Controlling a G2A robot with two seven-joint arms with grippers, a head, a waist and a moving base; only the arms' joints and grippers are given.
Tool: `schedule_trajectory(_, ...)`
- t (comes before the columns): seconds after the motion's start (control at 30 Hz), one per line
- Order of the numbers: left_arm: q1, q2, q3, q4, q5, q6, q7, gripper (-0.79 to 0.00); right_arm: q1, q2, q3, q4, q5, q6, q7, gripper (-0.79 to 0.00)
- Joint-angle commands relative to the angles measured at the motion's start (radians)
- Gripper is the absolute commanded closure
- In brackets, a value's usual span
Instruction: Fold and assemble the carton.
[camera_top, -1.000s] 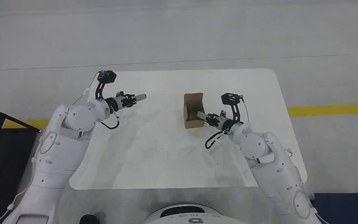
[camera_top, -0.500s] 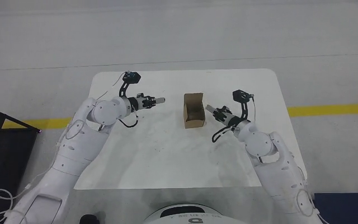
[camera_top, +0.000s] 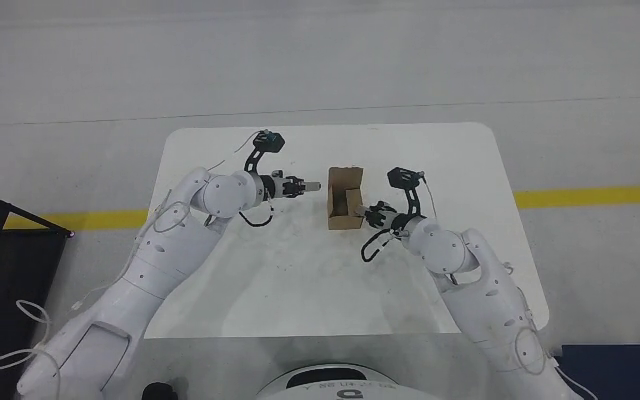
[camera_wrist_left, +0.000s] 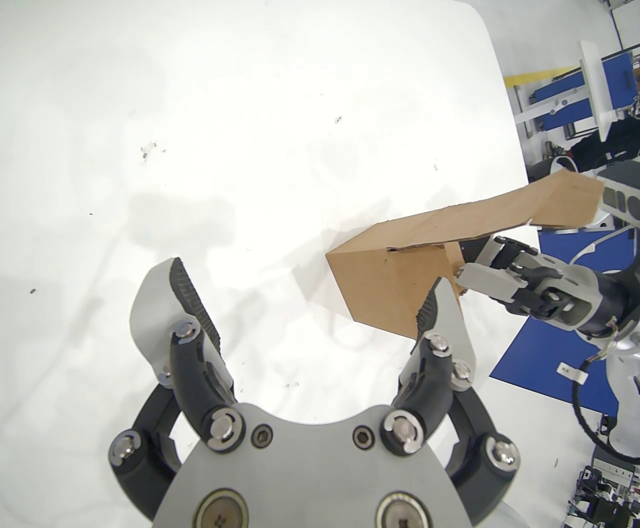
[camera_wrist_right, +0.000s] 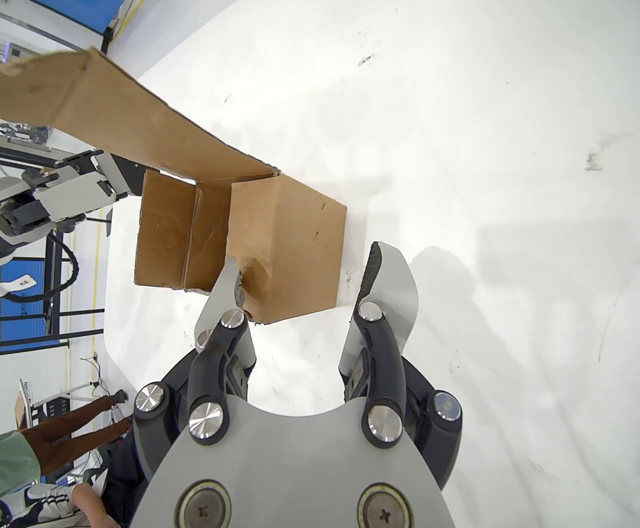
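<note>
Over on the left, the left pincer (camera_top: 312, 186) (camera_wrist_left: 305, 295) hangs low over the white desk (camera_top: 250, 290) (camera_wrist_left: 250, 100), pointing across toward the middle. Its two ribbed fingers are spread wide with nothing between them. From the left wrist view one fingertip (camera_wrist_left: 440, 305) sits right in front of the carton's near corner, though I cannot tell whether it actually touches the cardboard. The desk surface under it carries a few small dark specks and scuffs. The carton (camera_top: 346, 198) (camera_wrist_left: 390, 285) (camera_wrist_right: 285, 240) stands about mid-desk, a little toward the far side, squarely between the two pincers. It is plain brown cardboard, partly formed into a box, and from above you look down into its open mouth. One long flap (camera_wrist_left: 500, 210) (camera_wrist_right: 125, 115) sticks out loose from an edge of that mouth, unfolded. Just to the right of it, the right pincer (camera_top: 372, 212) (camera_wrist_right: 305, 270) is up against the carton's right side. It is closing, with its fingers apart. One fingertip (camera_wrist_right: 232, 280) presses on the edge of the carton wall, where the cardboard shows a crumpled dent. The other finger stands clear of the box, over bare desk just beside it. Beyond the desk's right end, a yellow stripe (camera_top: 575, 195) runs along the grey floor.
</note>
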Motion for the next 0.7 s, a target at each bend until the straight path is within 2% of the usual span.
schedule_trajectory(0.0,-0.003,-0.003,0.004,0.006,0.004,-0.002,0.000,-0.785,0.008,-0.001,-0.009,0.007,0.000,-0.001,0.005,-0.480)
schedule_trajectory(0.23,-0.009,-0.011,0.009,0.022,0.006,-0.009,-0.002,-0.785,0.036,-0.006,-0.047,0.034,0.005,-0.024,-0.002,-0.514)
schedule_trajectory(0.37,-0.008,-0.013,0.008,0.022,0.010,-0.014,-0.002,-0.785,0.062,-0.010,-0.068,0.065,-0.004,-0.024,-0.014,-0.486)
schedule_trajectory(0.5,0.000,-0.013,0.004,0.011,0.018,-0.027,-0.007,-0.785,0.073,-0.013,-0.075,0.070,-0.007,-0.021,-0.030,-0.508)
schedule_trajectory(0.67,0.012,-0.012,-0.002,-0.002,0.028,-0.034,-0.016,-0.785,0.046,-0.007,-0.043,0.036,0.027,-0.047,-0.039,-0.628)
